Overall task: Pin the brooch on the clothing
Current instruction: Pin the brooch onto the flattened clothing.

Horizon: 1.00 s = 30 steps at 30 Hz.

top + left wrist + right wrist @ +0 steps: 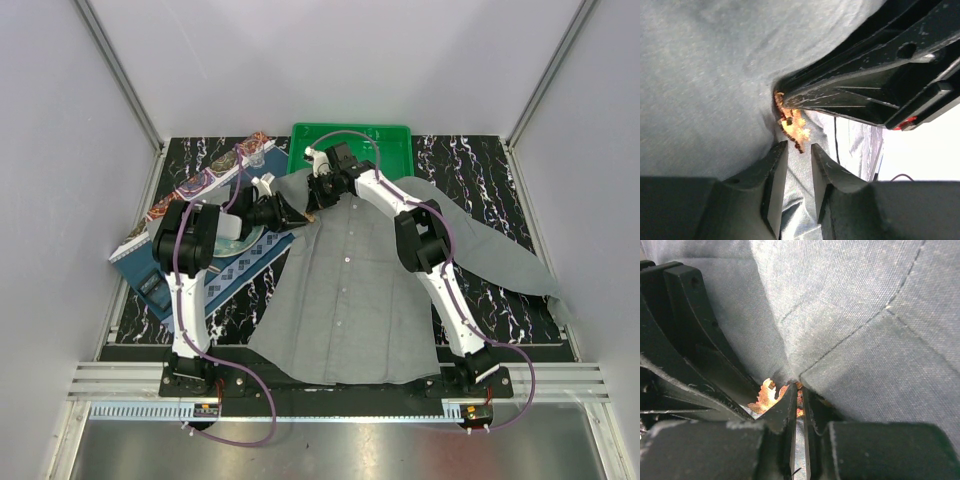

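Clothing: the grey clothing [350, 290] lies spread on the dark marbled table [480, 170], its collar end away from the arm bases and one sleeve flung out to the right.
Brooch: we find the brooch [792, 125] against the clothing at the left of its collar end. It is a small orange-gold glint where the cloth puckers, between the tips of both grippers.
Right gripper: the right gripper [799, 394] is closed to a thin slit on the brooch, and orange shows between its fingers. A fold of the clothing gathers right at the tips; whether cloth is pinched too we cannot tell.
Left gripper: the left gripper [799, 147] has its fingers a little apart and grips nothing. They point at the brooch, whose lower edge lies just off their tips.
In the way: from above, both grippers crowd over the collar end of the clothing and partly hide the brooch from us. In the left wrist view the right gripper's black finger lies across the top of the brooch. In the right wrist view the left gripper's dark frame blocks part of the view left of the fold.
Around: a green tray [350, 128] lies just beyond the collar end of the clothing — the right arm reaches over it. A blue patterned placemat [255, 262] lies beside the clothing's left edge, with a round plate [240, 240] on it, partly under the left arm.
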{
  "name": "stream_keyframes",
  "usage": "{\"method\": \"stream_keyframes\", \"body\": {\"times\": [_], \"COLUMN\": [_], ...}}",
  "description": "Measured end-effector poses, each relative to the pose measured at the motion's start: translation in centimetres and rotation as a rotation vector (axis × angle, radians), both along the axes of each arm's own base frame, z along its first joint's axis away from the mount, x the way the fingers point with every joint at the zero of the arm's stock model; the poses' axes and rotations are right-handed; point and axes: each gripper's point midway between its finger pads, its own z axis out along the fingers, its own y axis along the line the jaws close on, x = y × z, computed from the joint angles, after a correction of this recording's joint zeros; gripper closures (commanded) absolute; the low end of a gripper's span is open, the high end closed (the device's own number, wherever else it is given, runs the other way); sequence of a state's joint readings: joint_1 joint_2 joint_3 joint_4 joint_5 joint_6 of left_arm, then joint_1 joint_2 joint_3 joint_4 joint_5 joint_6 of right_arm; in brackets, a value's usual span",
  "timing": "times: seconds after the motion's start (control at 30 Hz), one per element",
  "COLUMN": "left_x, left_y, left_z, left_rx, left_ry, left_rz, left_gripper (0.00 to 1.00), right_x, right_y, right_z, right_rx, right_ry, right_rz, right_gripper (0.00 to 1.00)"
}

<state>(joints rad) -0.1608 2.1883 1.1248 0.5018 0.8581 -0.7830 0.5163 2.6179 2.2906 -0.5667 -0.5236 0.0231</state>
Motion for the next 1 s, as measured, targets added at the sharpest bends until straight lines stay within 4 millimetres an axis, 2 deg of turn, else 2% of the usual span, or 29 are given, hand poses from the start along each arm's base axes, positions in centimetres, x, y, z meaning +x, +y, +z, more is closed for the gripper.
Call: {"method": "stream_keyframes", "body": {"times": [0.1, 0.23, 0.3, 0.43, 0.57, 0.73, 0.87, 1.0], "left_x": [-0.2, -0.4, -0.4, -0.5, -0.4, -0.3, -0.3, -0.3], "left_y": [0.2, 0.3, 0.3, 0.3, 0.3, 0.3, 0.3, 0.3], "left_z": [-0.4, -0.6, -0.6, -0.5, -0.6, -0.5, -0.5, -0.5], "left_rx": [0.01, 0.012, 0.013, 0.012, 0.021, 0.033, 0.038, 0.04], "left_ry": [0.012, 0.017, 0.019, 0.021, 0.026, 0.023, 0.024, 0.028], "left_rz": [0.009, 0.011, 0.01, 0.008, 0.0, -0.01, -0.013, -0.016], "left_gripper": [0.89, 0.97, 1.0, 1.0, 1.0, 1.0, 1.0, 1.0], "right_x": [0.0, 0.0, 0.0, -0.2, -0.5, -0.2, 1.0, 2.1], "right_y": [0.0, 0.0, 0.0, 0.1, 0.1, 0.1, -0.2, -2.2], "right_z": [0.0, 0.0, 0.0, 0.2, 0.8, 2.9, 5.9, 7.6], "right_rx": [-0.003, -0.005, -0.004, 0.004, 0.011, 0.035, 0.096, 0.138], "right_ry": [-0.002, -0.001, -0.002, 0.005, 0.01, 0.005, -0.024, -0.024], "right_rz": [-0.002, -0.003, -0.003, 0.007, 0.016, 0.022, 0.025, 0.012], "right_gripper": [0.89, 0.85, 0.8, 0.68, 0.61, 0.51, 0.49, 0.51]}}
